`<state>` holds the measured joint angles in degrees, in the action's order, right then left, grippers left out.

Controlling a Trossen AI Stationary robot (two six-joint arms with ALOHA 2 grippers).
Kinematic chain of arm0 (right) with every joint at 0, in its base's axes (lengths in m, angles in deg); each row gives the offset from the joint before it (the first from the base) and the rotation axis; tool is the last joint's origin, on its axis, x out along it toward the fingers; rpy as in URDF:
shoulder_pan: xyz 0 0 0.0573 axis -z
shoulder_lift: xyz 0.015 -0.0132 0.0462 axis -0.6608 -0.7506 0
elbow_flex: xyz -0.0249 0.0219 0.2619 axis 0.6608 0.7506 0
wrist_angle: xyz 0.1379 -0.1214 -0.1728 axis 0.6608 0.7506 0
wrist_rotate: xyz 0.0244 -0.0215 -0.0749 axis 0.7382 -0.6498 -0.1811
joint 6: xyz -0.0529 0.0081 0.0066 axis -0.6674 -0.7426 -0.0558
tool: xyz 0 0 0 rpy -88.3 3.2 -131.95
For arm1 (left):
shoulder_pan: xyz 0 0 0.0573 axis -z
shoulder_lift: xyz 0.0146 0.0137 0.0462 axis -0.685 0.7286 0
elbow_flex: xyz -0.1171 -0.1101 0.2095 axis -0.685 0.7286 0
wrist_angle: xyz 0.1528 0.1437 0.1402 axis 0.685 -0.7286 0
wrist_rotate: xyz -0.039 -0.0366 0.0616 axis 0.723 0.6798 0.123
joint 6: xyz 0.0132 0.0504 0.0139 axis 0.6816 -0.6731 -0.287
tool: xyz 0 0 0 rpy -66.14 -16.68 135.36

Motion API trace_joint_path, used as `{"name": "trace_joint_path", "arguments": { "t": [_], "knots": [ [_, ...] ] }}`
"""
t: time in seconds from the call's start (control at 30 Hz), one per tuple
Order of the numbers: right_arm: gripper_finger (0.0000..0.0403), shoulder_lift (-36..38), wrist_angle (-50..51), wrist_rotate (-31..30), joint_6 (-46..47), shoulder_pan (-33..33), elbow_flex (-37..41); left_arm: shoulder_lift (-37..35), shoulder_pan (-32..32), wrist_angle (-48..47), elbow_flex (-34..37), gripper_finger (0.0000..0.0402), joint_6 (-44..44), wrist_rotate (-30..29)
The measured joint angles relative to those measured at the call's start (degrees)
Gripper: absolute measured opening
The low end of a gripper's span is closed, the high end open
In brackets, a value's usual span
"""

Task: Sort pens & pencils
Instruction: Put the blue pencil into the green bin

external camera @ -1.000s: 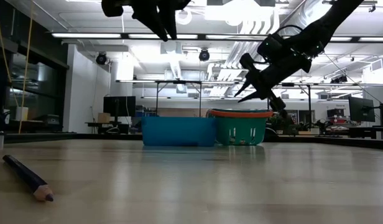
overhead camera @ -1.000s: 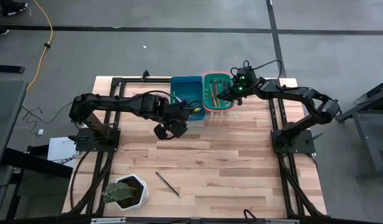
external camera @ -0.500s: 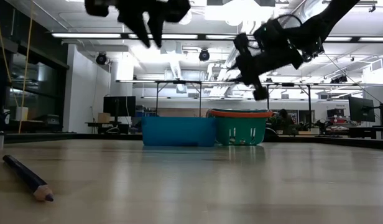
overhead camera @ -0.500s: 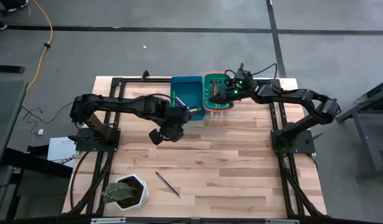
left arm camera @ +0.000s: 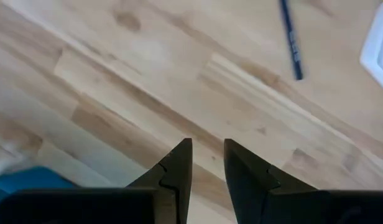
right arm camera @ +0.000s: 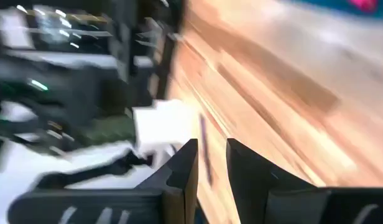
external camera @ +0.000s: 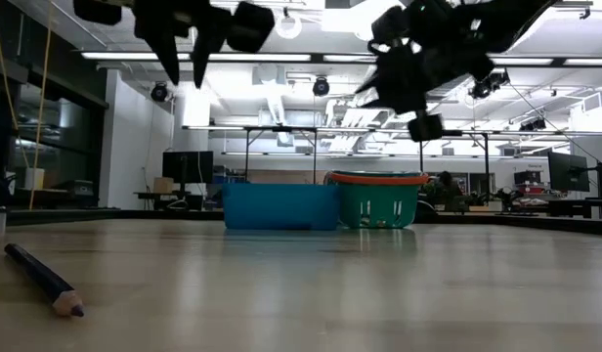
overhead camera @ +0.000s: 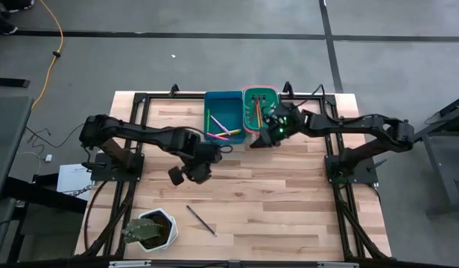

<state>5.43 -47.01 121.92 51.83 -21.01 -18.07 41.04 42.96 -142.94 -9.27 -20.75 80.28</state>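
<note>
Wooden planks of the table (overhead camera: 289, 201) carry everything you are working with. Nearest you, close to the front edge, a white pot (overhead camera: 156, 228) with a spiky plant stands at the left corner. Just beside it to the right, one dark pencil (overhead camera: 200, 220) lies alone on the bare wood, still unsorted; the low view shows it at the near left with its sharpened tip toward the camera.

Farther in, your left gripper (overhead camera: 186, 176) hangs above the middle of the table, well apart from that pencil. Its wrist view shows the fingers (left arm camera: 176, 169) close together with only a narrow gap, holding nothing, and the dark pencil on the wood beyond them.

Farther still, your right gripper (overhead camera: 264, 138) hovers at the front edge of the green bin (overhead camera: 247, 112). Its fingers (right arm camera: 184, 168) are likewise nearly together and carry nothing.

At the far side, the blue bin (overhead camera: 211, 97) and the green bin stand touching side by side. Pink, yellow and green sticks (overhead camera: 223, 132) lie in the blue one; orange and red sticks (overhead camera: 258, 112) lie in the green one.
</note>
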Motion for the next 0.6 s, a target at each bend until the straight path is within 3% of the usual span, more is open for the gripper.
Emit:
{"name": "trace_joint_path", "arguments": {
  "t": [0.23,0.6],
  "knots": [
    [0.0075,7.48,11.33,-9.67,-0.62,-9.40,0.00,-1.66,1.86,1.06,0.00,0.0079,2.31,0.39],
    [0.0075,11.41,15.24,-29.43,11.52,-30.02,0.00,-1.75,3.67,2.70,0.02,0.0078,4.50,3.15]
  ]
}}
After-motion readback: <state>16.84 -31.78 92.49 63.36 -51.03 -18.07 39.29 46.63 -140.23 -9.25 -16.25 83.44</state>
